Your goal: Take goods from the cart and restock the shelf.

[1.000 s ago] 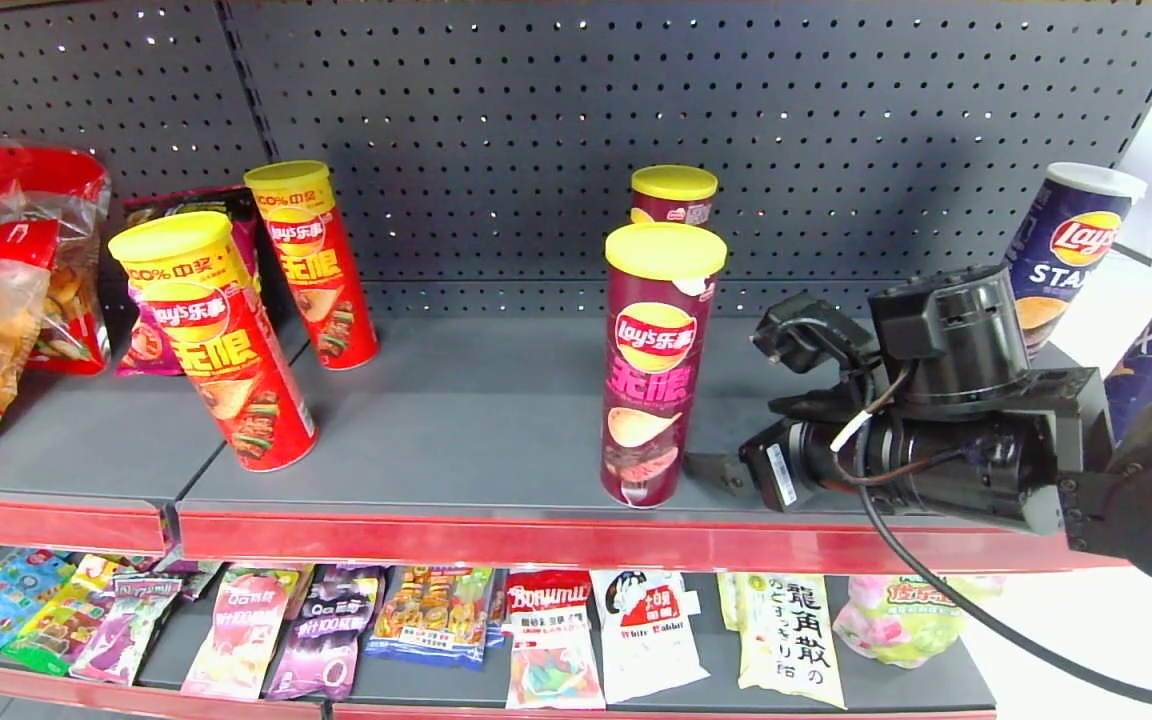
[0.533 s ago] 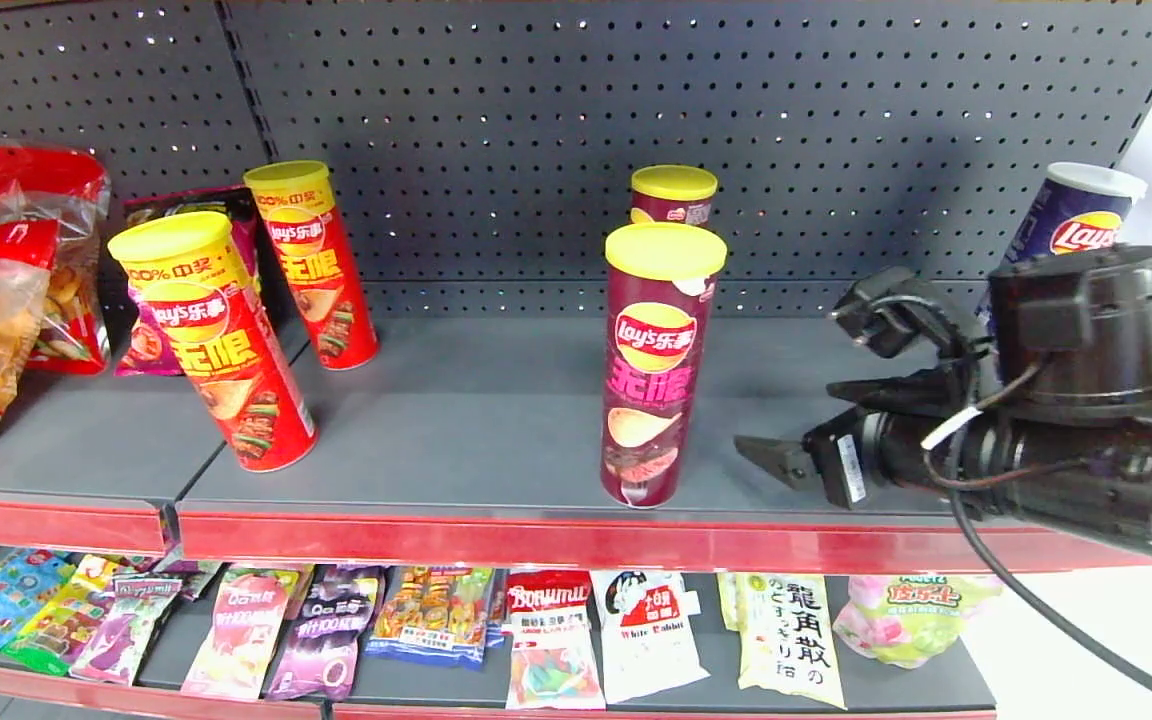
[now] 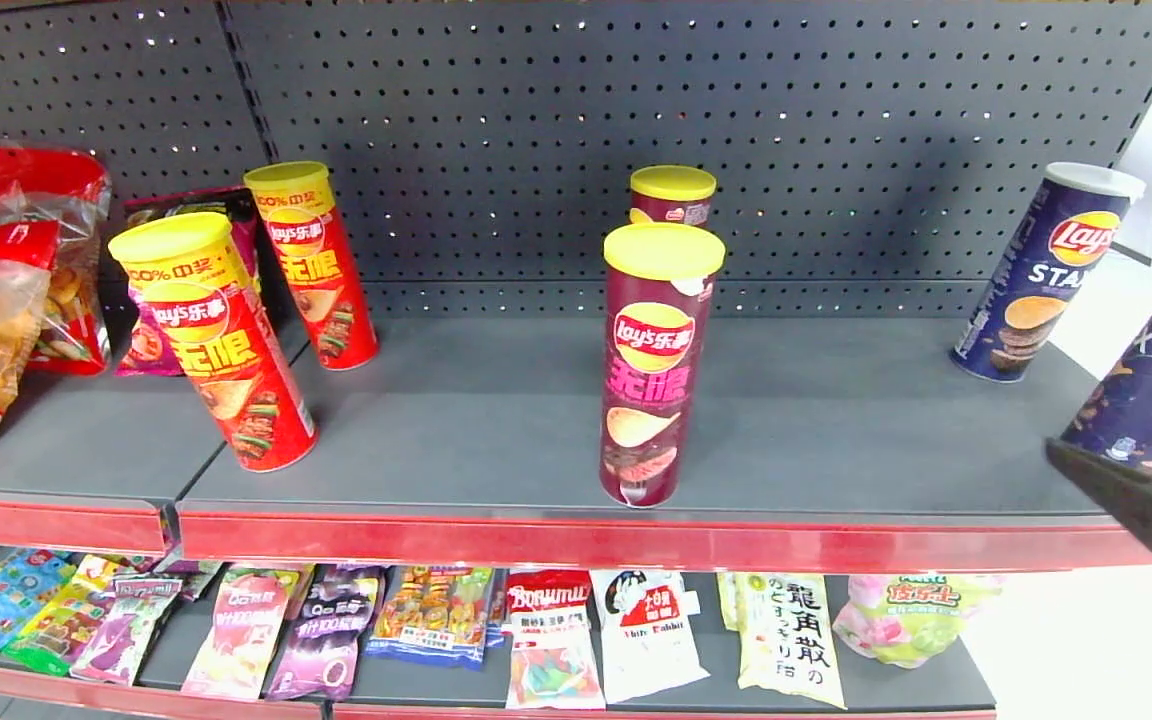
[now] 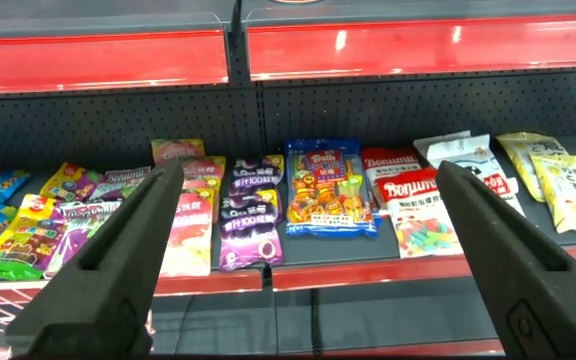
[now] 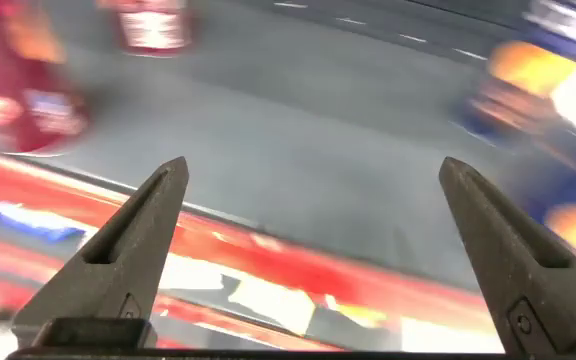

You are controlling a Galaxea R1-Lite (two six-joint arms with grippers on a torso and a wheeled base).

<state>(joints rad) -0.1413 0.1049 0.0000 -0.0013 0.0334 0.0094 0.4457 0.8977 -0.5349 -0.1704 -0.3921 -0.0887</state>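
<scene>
Black right pincer [image 5: 313,168] spread wide, empty, left pincer [image 4: 308,168] likewise, touching nothing

A maroon chip can [image 3: 658,365] stands upright on the shelf [image 3: 836,430].

front maroon can [image 3: 658,370]: yellow lid, stood upright near the red front edge, mid-shelf as I saw it
back maroon can [image 3: 673,195]: straight behind it by the pegboard [image 3: 536,130], mostly hidden
blue can [image 3: 1046,272]: white lid, stood far right, well apart from both
shelf [image 3: 496,420]: grey deck, red lip
</scene>
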